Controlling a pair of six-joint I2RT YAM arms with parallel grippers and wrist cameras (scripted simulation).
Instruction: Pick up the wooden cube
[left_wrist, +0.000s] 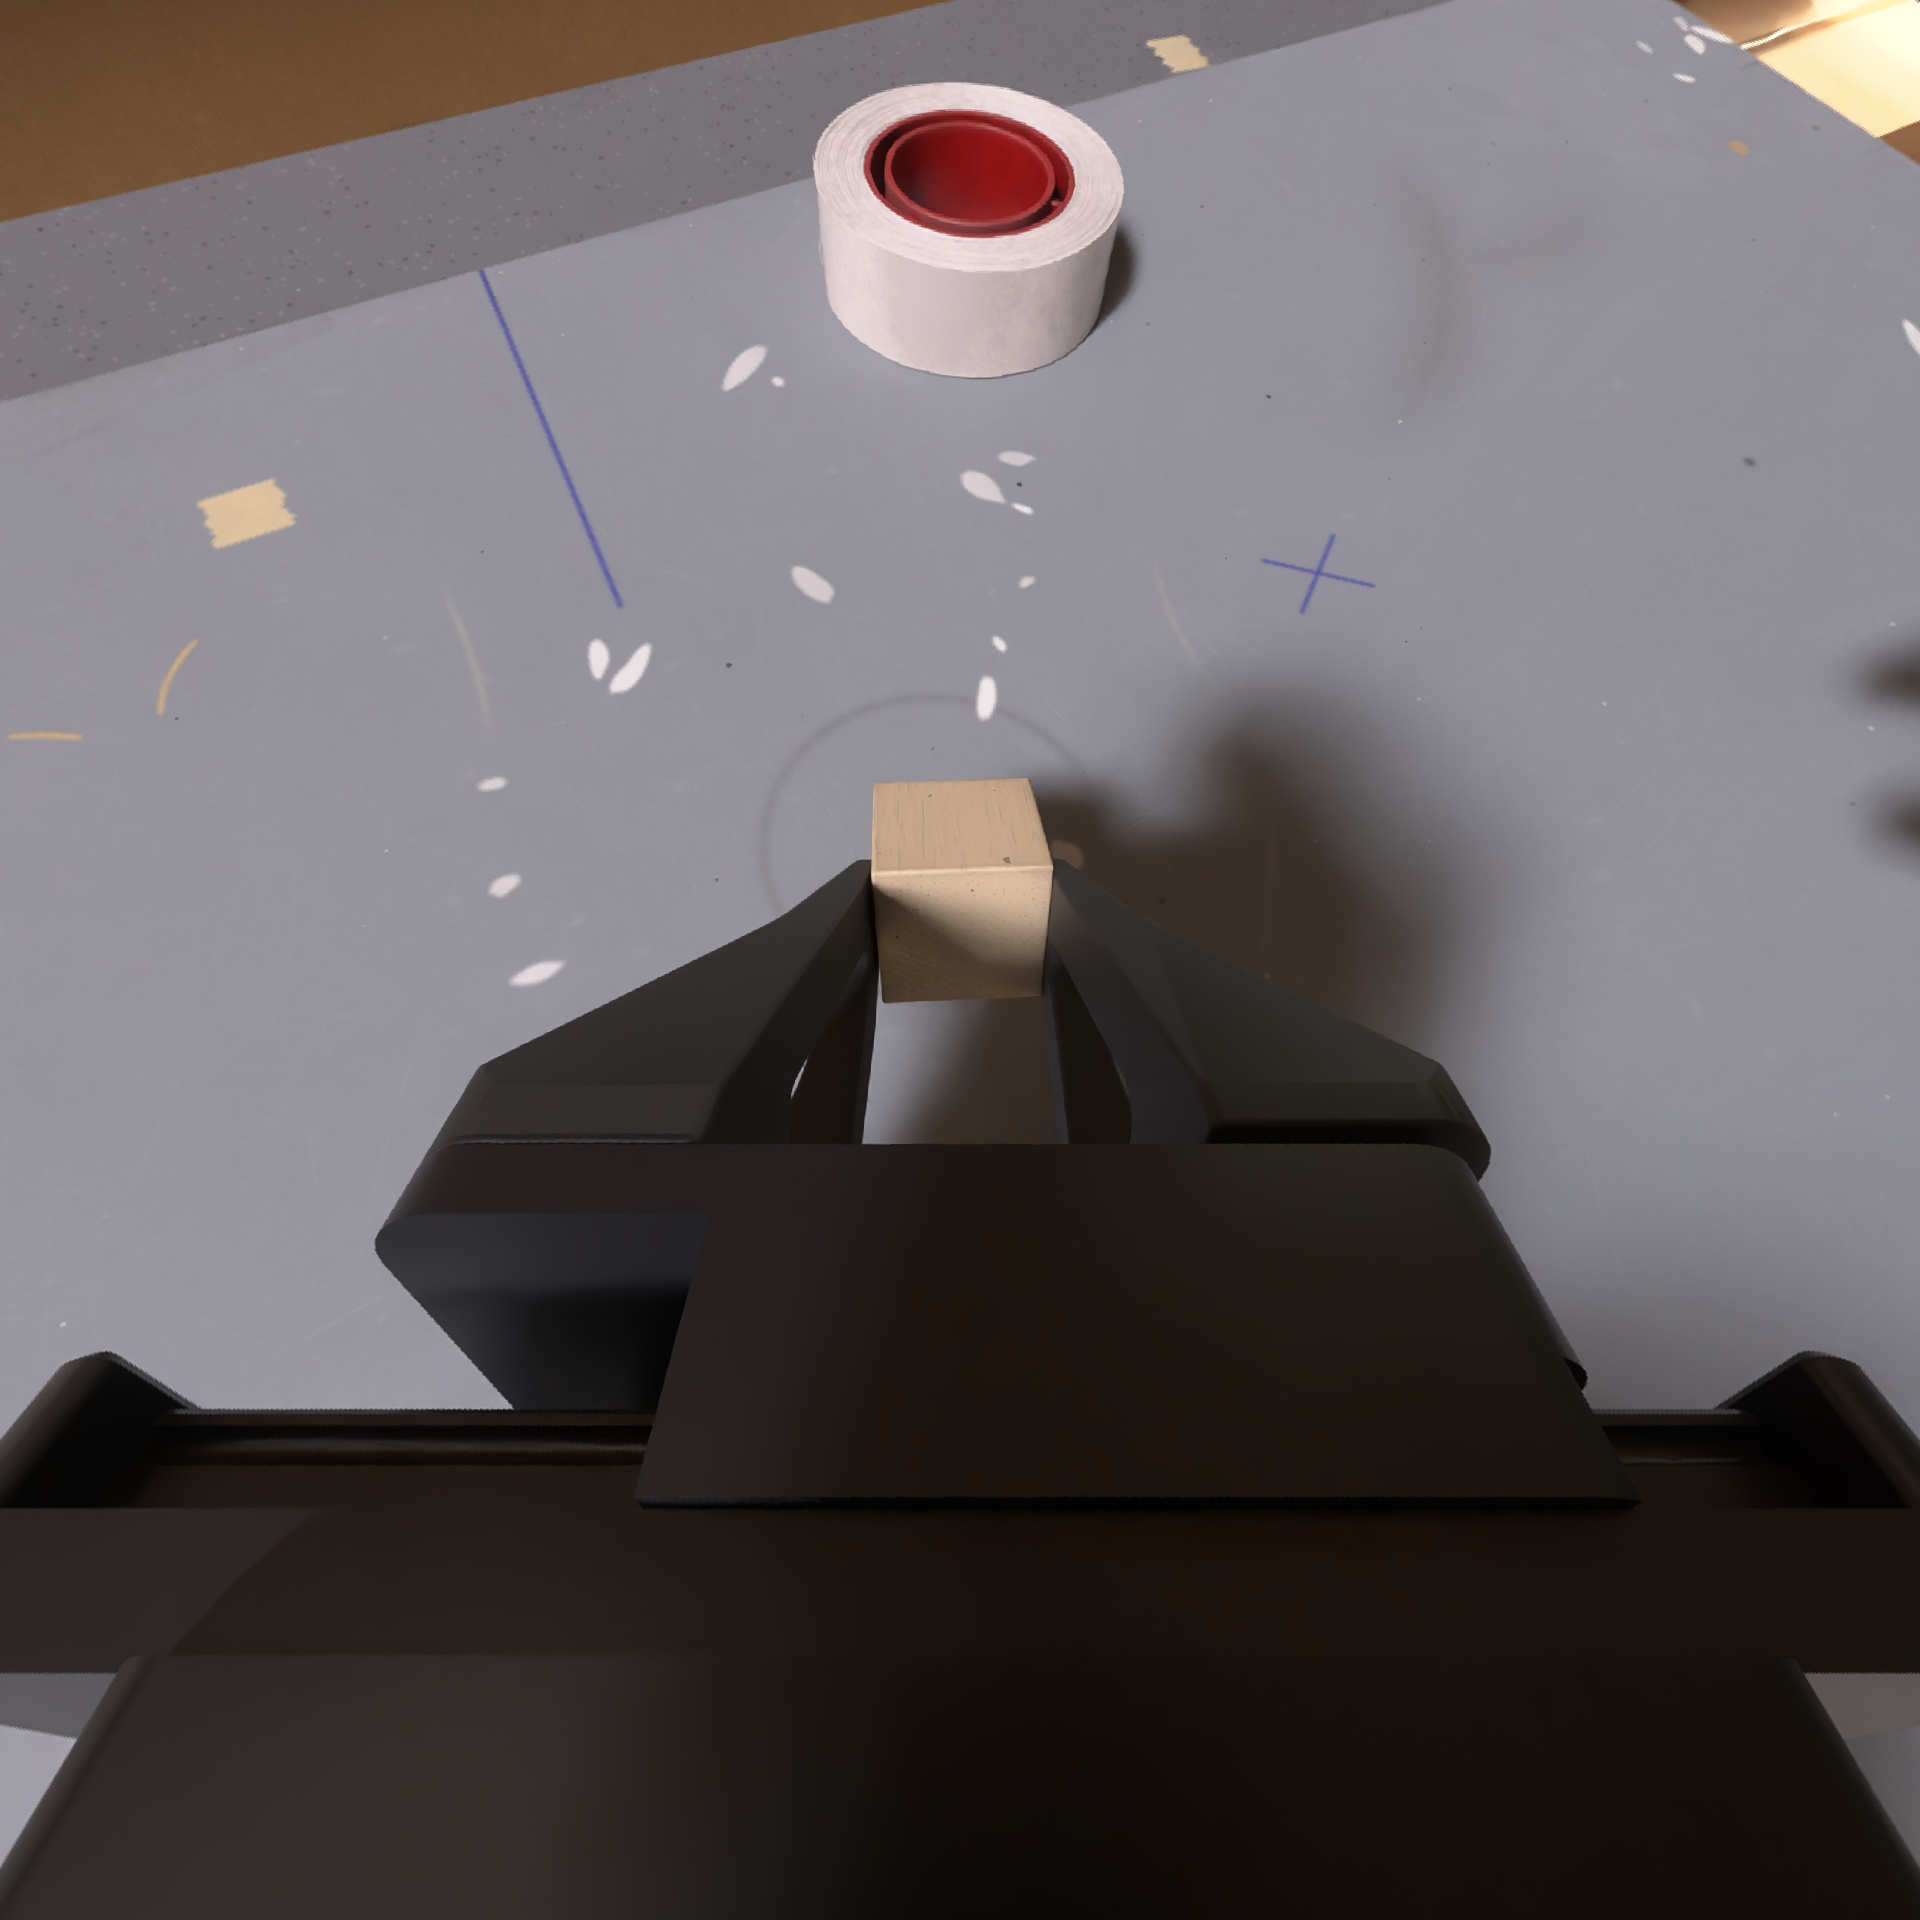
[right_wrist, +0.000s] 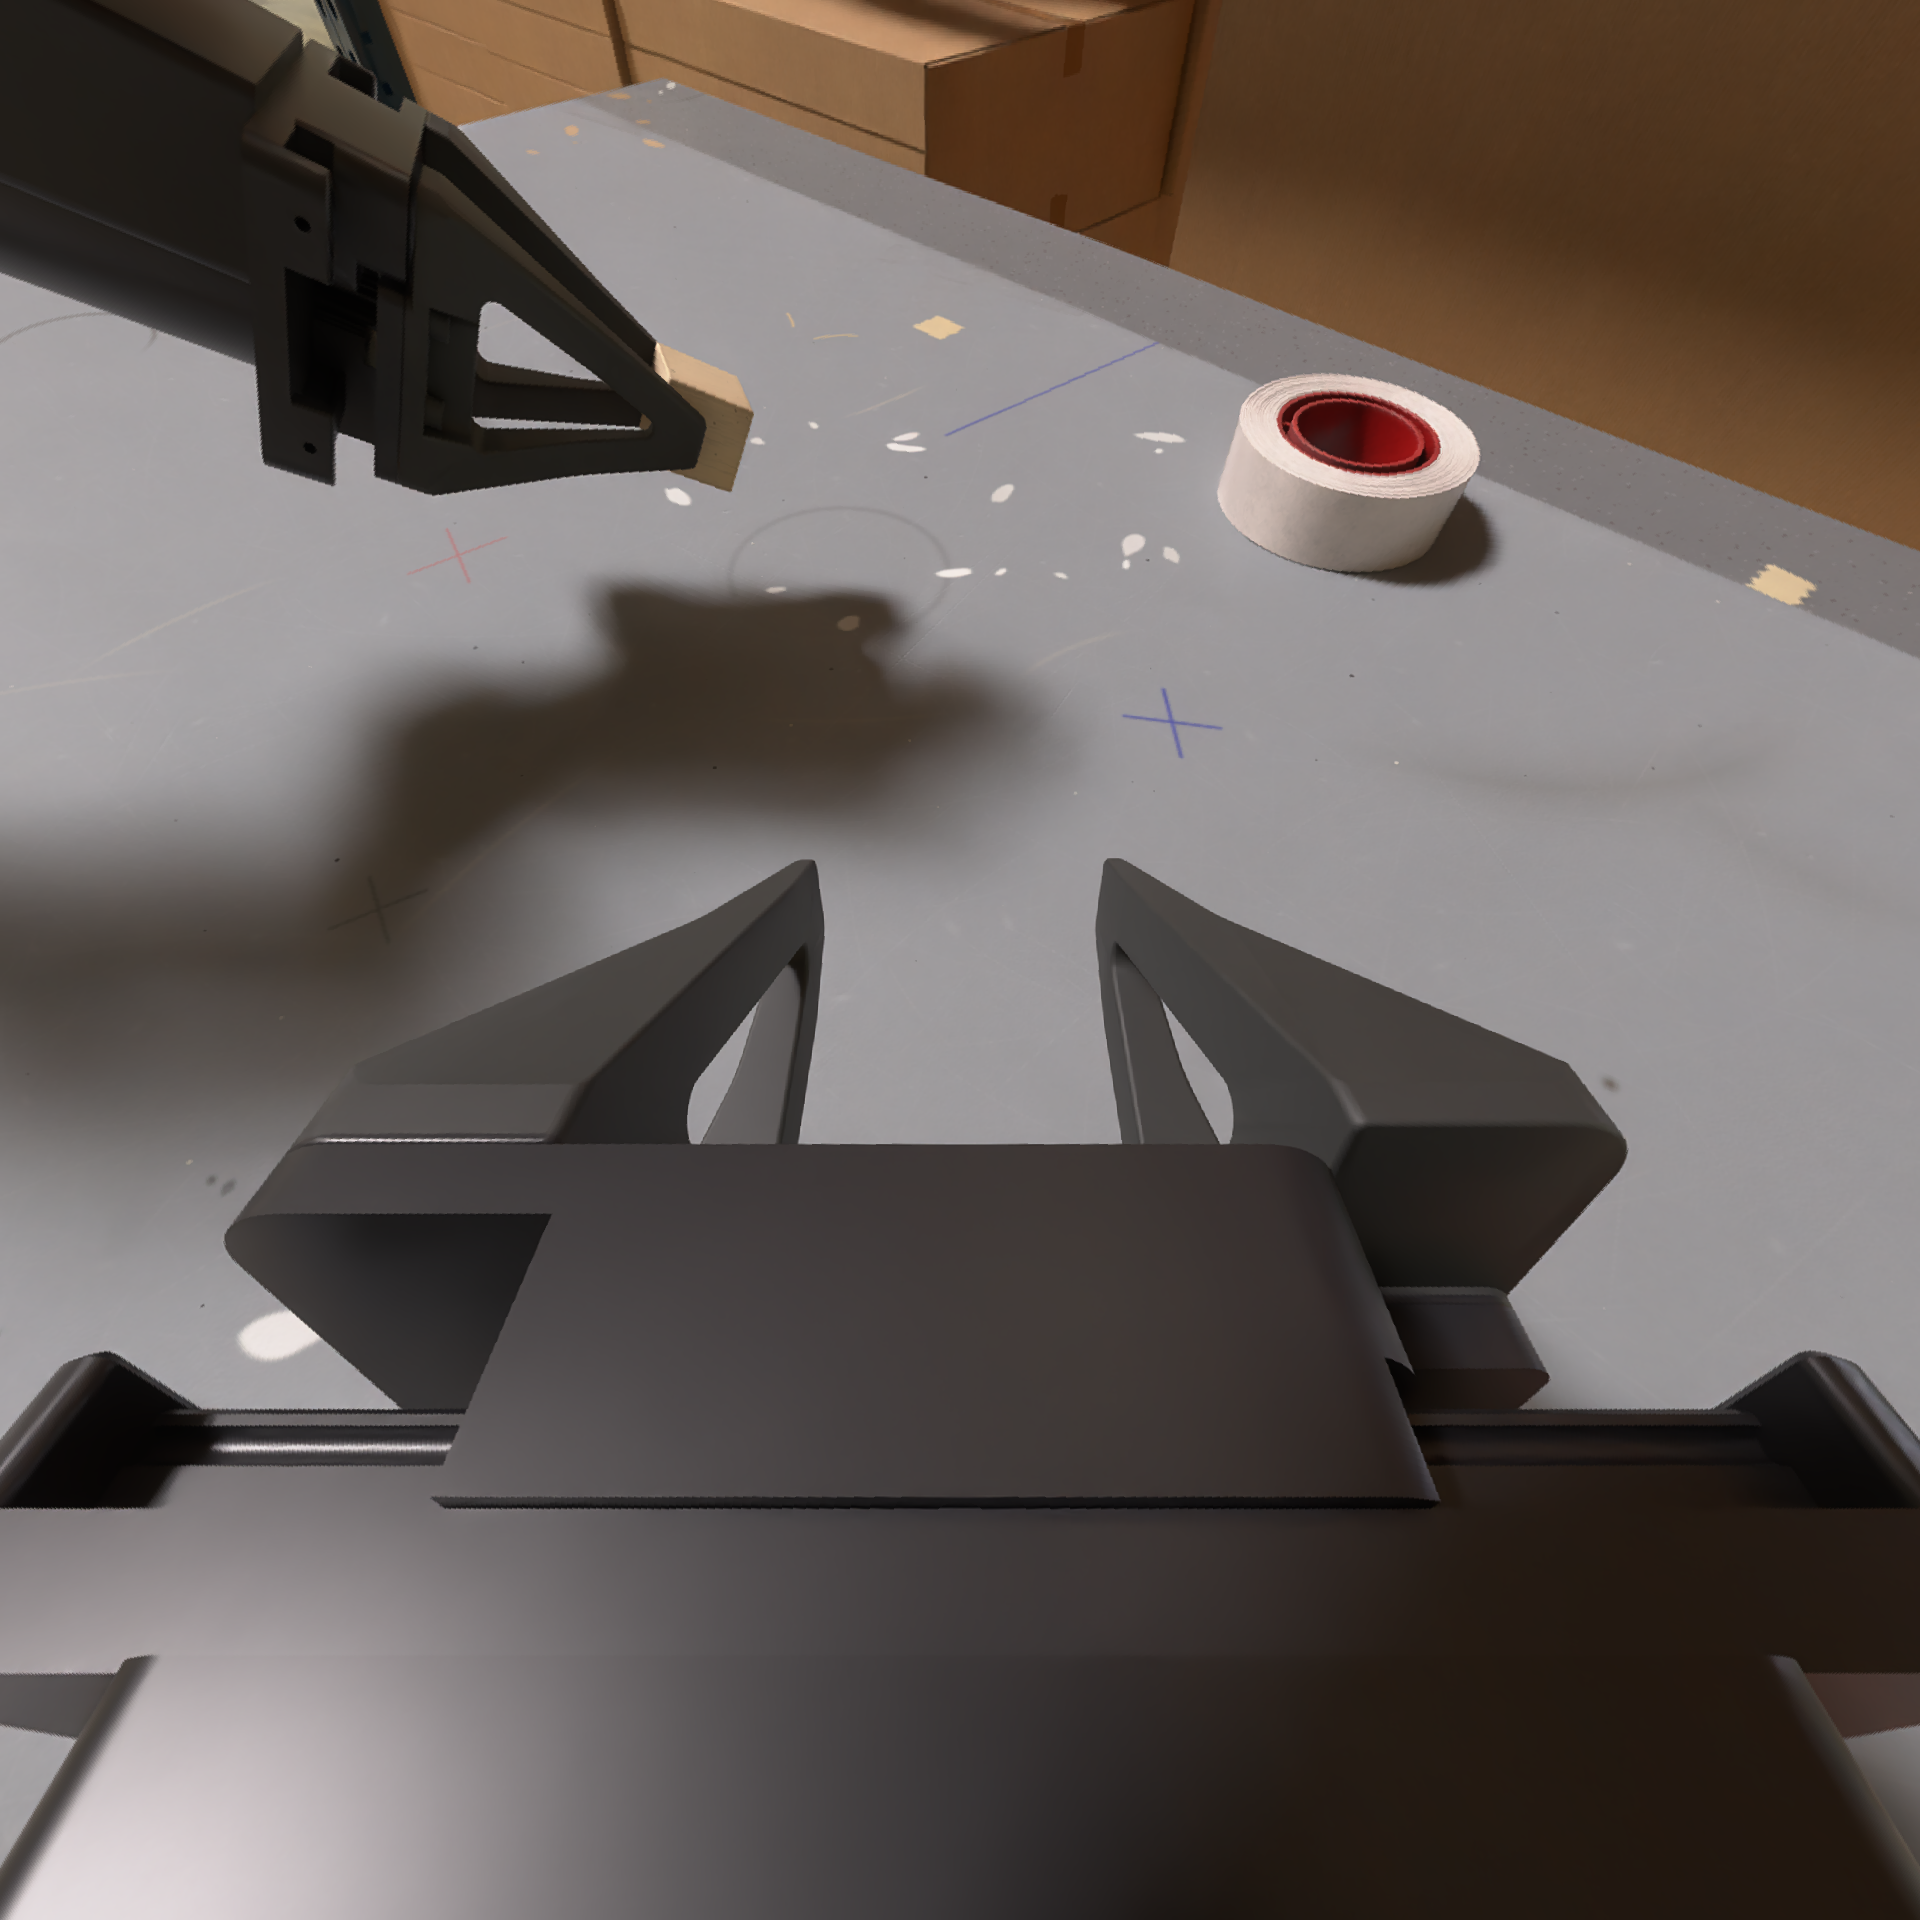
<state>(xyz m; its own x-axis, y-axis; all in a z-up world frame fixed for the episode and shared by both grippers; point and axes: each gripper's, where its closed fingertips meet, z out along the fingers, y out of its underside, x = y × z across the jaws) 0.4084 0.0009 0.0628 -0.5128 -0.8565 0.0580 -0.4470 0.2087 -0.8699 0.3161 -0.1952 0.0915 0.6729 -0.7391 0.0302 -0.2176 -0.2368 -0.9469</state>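
Observation:
A small pale wooden cube (left_wrist: 961, 894) is clamped between the tips of my left gripper (left_wrist: 961, 935), which is shut on it. The right wrist view shows the cube (right_wrist: 717, 421) held well above the grey table, with its shadow below. The left gripper (right_wrist: 686, 416) reaches in from the upper left there. My right gripper (right_wrist: 961, 904) is open and empty, well above the table, apart from the cube.
A white tape roll with a red core (left_wrist: 968, 223) lies flat on the grey table (left_wrist: 1455, 468) beyond the cube; it also shows in the right wrist view (right_wrist: 1345, 468). Cardboard boxes (right_wrist: 1039, 114) stand past the table's far edge.

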